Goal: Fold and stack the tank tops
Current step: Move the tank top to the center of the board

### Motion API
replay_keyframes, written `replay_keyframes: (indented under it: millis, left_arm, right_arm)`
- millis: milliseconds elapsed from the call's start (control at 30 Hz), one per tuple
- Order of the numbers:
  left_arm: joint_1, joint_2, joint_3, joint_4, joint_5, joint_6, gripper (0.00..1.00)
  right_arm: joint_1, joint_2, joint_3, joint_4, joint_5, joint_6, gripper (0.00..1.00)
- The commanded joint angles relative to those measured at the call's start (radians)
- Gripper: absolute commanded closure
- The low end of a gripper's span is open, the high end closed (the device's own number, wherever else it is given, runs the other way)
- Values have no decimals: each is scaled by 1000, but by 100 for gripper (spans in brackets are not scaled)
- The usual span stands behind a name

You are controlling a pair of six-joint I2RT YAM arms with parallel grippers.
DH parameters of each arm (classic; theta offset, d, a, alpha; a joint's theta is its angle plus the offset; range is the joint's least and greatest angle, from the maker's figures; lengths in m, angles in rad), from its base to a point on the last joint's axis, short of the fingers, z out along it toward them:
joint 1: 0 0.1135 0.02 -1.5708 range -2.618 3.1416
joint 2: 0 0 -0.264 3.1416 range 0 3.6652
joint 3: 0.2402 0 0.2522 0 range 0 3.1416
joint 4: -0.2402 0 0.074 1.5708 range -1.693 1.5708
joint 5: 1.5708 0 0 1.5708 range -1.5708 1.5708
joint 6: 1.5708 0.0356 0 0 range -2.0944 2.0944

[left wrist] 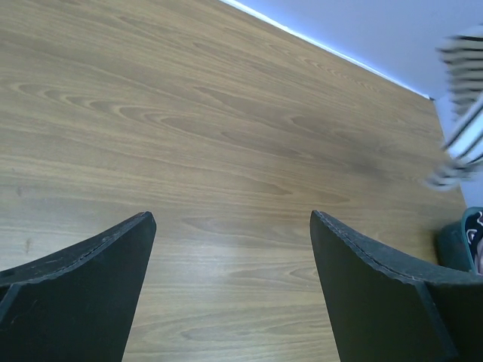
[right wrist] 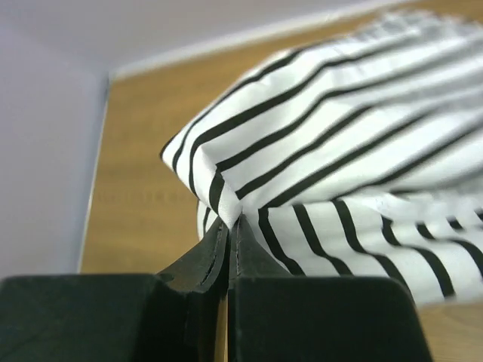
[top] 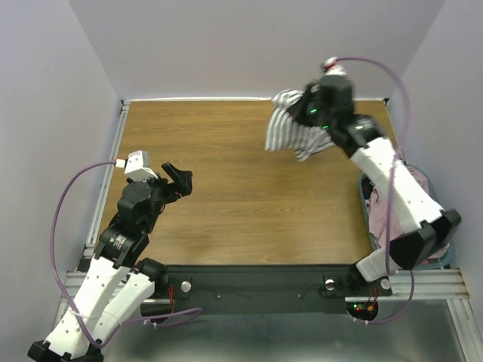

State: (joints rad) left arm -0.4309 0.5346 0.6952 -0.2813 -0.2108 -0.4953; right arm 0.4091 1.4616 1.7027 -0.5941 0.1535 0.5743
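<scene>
Smooth wood-grain tabletop [top: 226, 188], a wide stretch between the arms. Left gripper [top: 179, 178]: matte black jaws spread, board beneath. Right gripper [right wrist: 232, 226]: jaws pinching the soft striped tank top [top: 283, 130], bunched just ahead of its tips near the far edge.

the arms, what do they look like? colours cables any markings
Both the left arm and right arm have white boxy links with black joints. A lilac cable loops along the left one, another along the right. Small green lights glow near the right wrist. The left gripper and right gripper have matte black wedge-shaped fingers.
</scene>
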Motion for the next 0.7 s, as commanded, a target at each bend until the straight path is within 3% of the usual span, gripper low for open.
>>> replay_keyframes:
  millis: [0,100,133,233,367,467,600,667]
  left_arm:
    - [1,42,18,40,-19,-75,5]
    - [1,74,-13,74,11,-121,4]
    - [1,94,-28,100,40,-130,4]
    - [1,143,-62,154,82,-160,4]
    - [1,226,-100,192,77,-204,5]
    - [1,301,-147,251,85,-264,6]
    - [1,402,-177,353,77,-330,9]
    - [1,470,-162,375,53,-353,11]
  right_arm:
    - [152,69,-73,100,72,-25,99]
    - [189,112,-216,149,57,-14,62]
    - [188,94,-256,168,61,-10,40]
    - [189,37,-402,237,128,-1,16]
    - [188,-40,-534,280,228,4,12]
    - [175,-12,-584,323,255,-10,12]
    - [140,89,-571,416,118,-42,14]
    - [131,152,-543,448,41,-50,20]
